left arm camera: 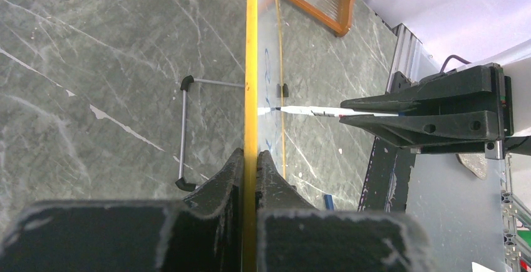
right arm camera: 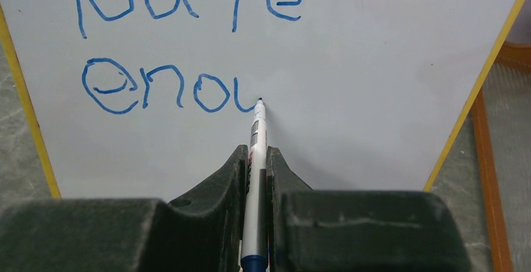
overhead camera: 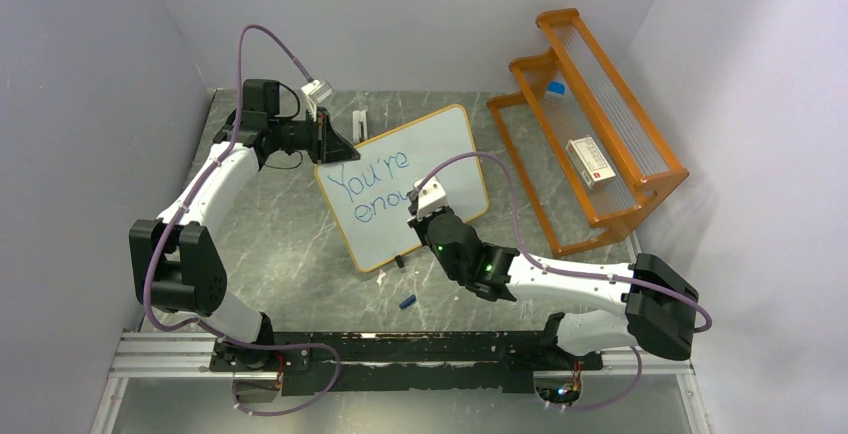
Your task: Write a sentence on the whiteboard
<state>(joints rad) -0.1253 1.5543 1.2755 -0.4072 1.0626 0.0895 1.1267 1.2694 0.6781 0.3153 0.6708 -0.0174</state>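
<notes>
The whiteboard (overhead camera: 440, 159) stands tilted on the table, white with a thin yellow-orange frame (left arm camera: 252, 65), and carries blue writing "You're enou" (right arm camera: 156, 90). My left gripper (overhead camera: 335, 144) is shut on its upper left edge; in the left wrist view the frame runs between the fingers (left arm camera: 233, 172). My right gripper (overhead camera: 418, 206) is shut on a white marker (right arm camera: 257, 159) with a dark blue end. The marker's blue tip (right arm camera: 259, 101) touches the board at the end of the letter "u". From the left wrist view the marker (left arm camera: 307, 111) meets the board edge-on.
An orange wooden rack (overhead camera: 590, 124) stands at the back right, holding a small white box (overhead camera: 588, 162) and a blue item (overhead camera: 555, 87). A blue marker cap (overhead camera: 407, 302) lies on the grey marble table near the board's front. The board's wire stand (left arm camera: 183, 134) rests behind it.
</notes>
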